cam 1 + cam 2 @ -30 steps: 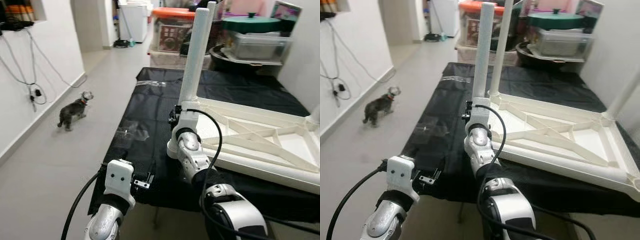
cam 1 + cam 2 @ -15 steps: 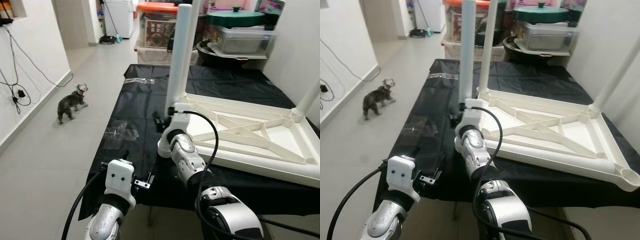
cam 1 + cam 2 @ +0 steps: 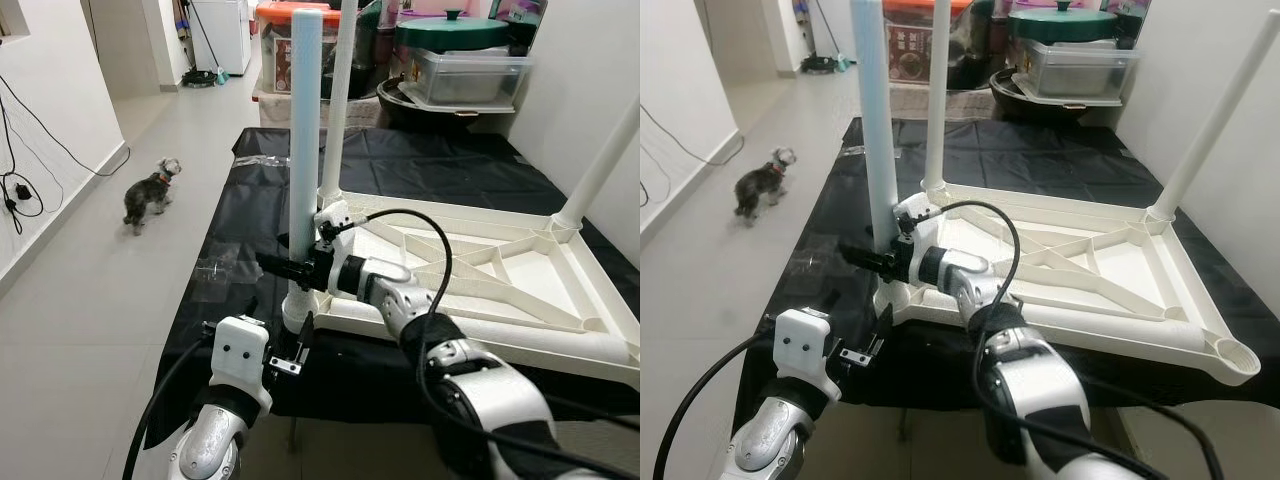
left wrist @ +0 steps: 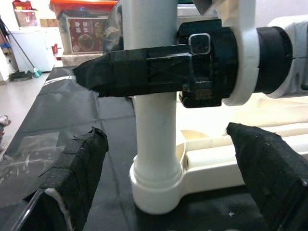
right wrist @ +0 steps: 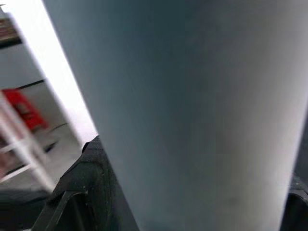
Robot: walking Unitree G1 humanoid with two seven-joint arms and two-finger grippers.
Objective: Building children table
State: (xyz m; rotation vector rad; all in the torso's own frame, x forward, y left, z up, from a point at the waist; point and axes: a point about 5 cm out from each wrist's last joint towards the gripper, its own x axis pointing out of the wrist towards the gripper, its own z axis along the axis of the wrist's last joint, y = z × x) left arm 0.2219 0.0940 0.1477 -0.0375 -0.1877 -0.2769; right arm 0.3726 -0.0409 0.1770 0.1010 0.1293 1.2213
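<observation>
Risk sits mostly at the near corner socket: the leg (image 3: 304,150) stands upright in the corner of the upturned tabletop (image 3: 520,290), and the right end effector (image 3: 283,268) is clamped on it low down, fingers pointing toward the frame's left. If that grip pushes sideways rather than down, the leg could tilt and jam, or lever the whole tabletop across the slick black cloth (image 3: 250,230).

At the far left of the frame a small dog (image 3: 147,194) stands on the floor, well apart from the work for now; should it wander close, a dropped part could land near it.

At lower left, the left end effector (image 4: 163,159) hovers just before the socket with its pads (image 4: 77,159) spread apart, empty. It is near the table edge, so a lunge forward might knock the socket collar.

Centre and right, the tabletop fills most of the cloth; two more legs (image 3: 936,90) rise at the far corners, and the near right socket (image 3: 1228,352) is empty, close to the table's edge. Open room lies mainly on the bare cloth at centre left.
</observation>
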